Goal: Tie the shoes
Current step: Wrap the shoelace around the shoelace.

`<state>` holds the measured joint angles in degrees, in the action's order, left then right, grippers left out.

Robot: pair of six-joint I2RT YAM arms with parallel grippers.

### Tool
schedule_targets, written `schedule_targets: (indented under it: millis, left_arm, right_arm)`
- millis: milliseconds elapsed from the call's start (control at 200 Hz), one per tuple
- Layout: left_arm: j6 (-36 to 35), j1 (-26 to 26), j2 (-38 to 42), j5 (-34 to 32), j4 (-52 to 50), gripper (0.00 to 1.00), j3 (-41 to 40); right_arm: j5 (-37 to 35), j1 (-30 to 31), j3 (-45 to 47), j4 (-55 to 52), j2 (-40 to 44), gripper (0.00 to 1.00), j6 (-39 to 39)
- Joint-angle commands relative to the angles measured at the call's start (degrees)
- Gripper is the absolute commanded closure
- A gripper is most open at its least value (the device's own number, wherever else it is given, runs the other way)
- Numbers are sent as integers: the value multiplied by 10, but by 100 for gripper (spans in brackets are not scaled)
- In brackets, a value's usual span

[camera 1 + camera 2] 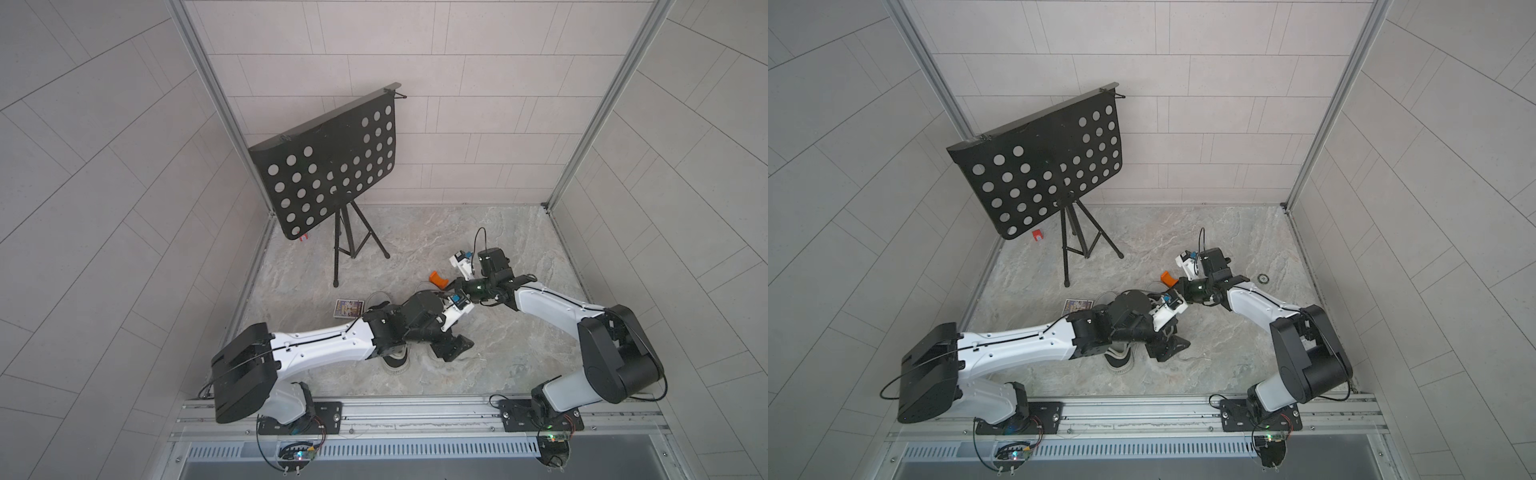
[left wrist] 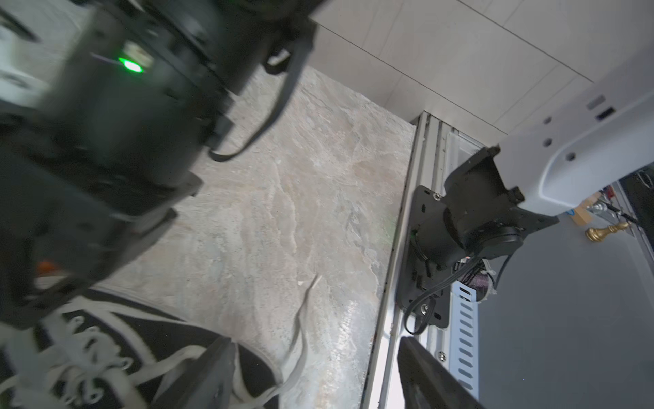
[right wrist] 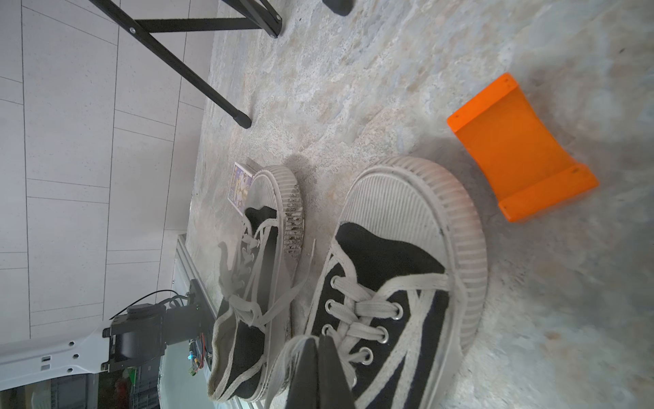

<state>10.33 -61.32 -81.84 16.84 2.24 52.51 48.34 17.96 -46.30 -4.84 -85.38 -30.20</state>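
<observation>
Shoes (image 3: 400,283): the pair sits side by side at near-centre of the stone floor (image 1: 519,257), toes far, heels toward the near rail (image 1: 415,409). Both top views show them largely under the left arm (image 1: 324,345).
Left gripper (image 2: 315,343): fingers spread wide with nothing between, low beside the right-hand shoe. A loose lace (image 2: 300,318) trails on the floor there.
Right gripper (image 3: 320,341): fingers pressed together at that shoe's lacing; cannot tell if a lace is pinched.
Orange bracket (image 3: 520,148) lies just past its toe.
Card box (image 1: 349,308) sits just beside the left toe.
Music stand (image 1: 328,166) stands far left.
Bare floor runs right to the wall.
</observation>
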Motion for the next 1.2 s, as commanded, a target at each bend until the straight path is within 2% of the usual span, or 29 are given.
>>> schedule_targets:
  millis: [0, 165, 305, 505, 710, 925, 1046, 1196]
  left_arm:
    - [-14, 50, 12, -8, -38, 36, -15]
    - [-43, 118, -21, -1, -57, 56, 0]
    - [-63, 149, -63, 11, -59, 60, 30]
    - [-91, 154, -113, 25, -72, 66, 76]
    - [-93, 156, -143, 58, -64, 66, 94]
    - [-74, 155, -125, 56, -30, 91, 67]
    - [-58, 156, -104, 35, -16, 97, 40]
    - [-42, 158, -90, 29, -9, 97, 22]
  right_arm:
    - [11, -2, -1, -8, 21, 100, 8]
    - [27, -2, 2, -7, 32, 100, 5]
    - [36, -2, 2, -7, 40, 100, 2]
    - [52, -2, -1, -10, 37, 100, -1]
    - [55, -2, -4, -19, 34, 100, 6]
    - [38, -3, -6, -38, 38, 100, 17]
    - [3, -3, 7, -61, 72, 82, 27]
    - [-12, -5, 70, -46, 134, 62, 2]
